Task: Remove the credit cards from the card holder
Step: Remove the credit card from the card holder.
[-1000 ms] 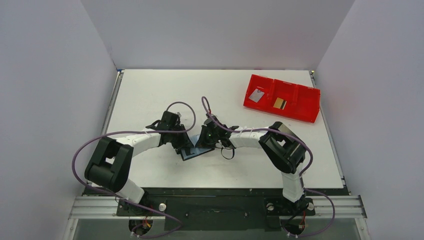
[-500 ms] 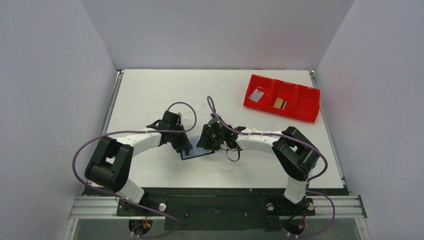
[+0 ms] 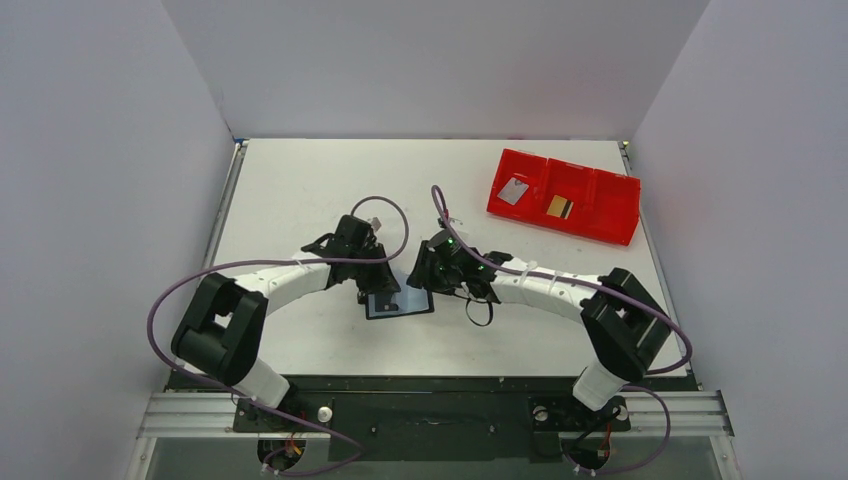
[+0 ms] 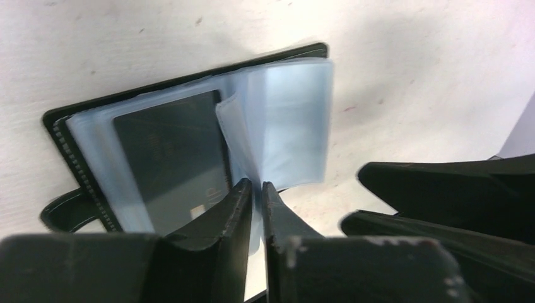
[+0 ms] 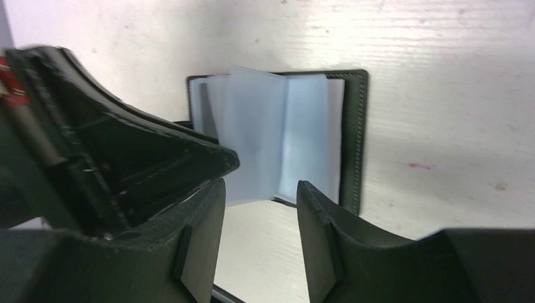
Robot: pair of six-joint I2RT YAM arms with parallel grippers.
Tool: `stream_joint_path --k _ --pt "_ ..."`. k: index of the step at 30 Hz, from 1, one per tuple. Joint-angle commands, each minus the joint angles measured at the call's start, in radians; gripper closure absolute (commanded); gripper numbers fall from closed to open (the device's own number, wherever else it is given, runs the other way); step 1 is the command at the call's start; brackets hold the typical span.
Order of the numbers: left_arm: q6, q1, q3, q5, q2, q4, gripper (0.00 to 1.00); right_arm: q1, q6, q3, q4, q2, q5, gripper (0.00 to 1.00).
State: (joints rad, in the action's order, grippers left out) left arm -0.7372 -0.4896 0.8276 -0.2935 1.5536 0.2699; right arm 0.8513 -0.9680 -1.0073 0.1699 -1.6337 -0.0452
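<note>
Standing open now, right tool [image 5: 260,192], beside card holder [image 3: 400,304]

Dark card holder [image 3: 400,304] lies flat on white table [image 3: 300,190], front centre. The left gripper [image 3: 378,291] is at its far-left edge and the right gripper [image 3: 425,279] is just beyond its far-right corner. Far right, red tray [image 3: 620,216] has silver card [image 3: 514,191] in left compartment, gold card [image 3: 560,207] in middle one.

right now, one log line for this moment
left gripper shut on clear sleeve | right gripper open near card holder | black card still inside
</note>
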Motion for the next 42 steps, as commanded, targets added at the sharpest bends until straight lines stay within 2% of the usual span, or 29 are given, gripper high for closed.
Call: stream_joint_path --k 1,4,13,21,29,32,35,42 --pt "0.002 -0.025 0.07 -0.033 0.025 -0.066 0.88 -0.006 0.014 0.027 0.02 0.052 0.07 0.58" --pt "-0.003 -0.042 0.089 -0.035 0.041 -0.076 0.8 -0.008 0.014 0.038 0.035 0.081 0.099 0.58" --pt "-0.016 -0.082 0.128 -0.05 0.123 -0.104 0.72 -0.024 0.003 0.09 0.086 0.195 0.202 0.57" --pt "-0.02 -0.096 0.147 -0.06 0.15 -0.115 0.51 -0.028 0.01 0.096 0.108 0.217 0.208 0.57" --pt "-0.007 -0.095 0.185 -0.059 0.134 -0.084 0.45 -0.028 0.014 0.088 0.11 0.215 0.205 0.56" --pt "-0.007 -0.09 0.187 -0.011 0.105 -0.039 0.43 -0.027 0.021 0.077 0.11 0.214 0.194 0.56" --pt "0.0 -0.061 0.175 0.06 0.055 0.017 0.43 -0.019 0.031 0.051 0.107 0.199 0.17 0.56" --pt "0.031 0.04 0.065 0.111 -0.066 0.084 0.45 0.017 0.04 -0.018 0.057 0.086 0.078 0.57"
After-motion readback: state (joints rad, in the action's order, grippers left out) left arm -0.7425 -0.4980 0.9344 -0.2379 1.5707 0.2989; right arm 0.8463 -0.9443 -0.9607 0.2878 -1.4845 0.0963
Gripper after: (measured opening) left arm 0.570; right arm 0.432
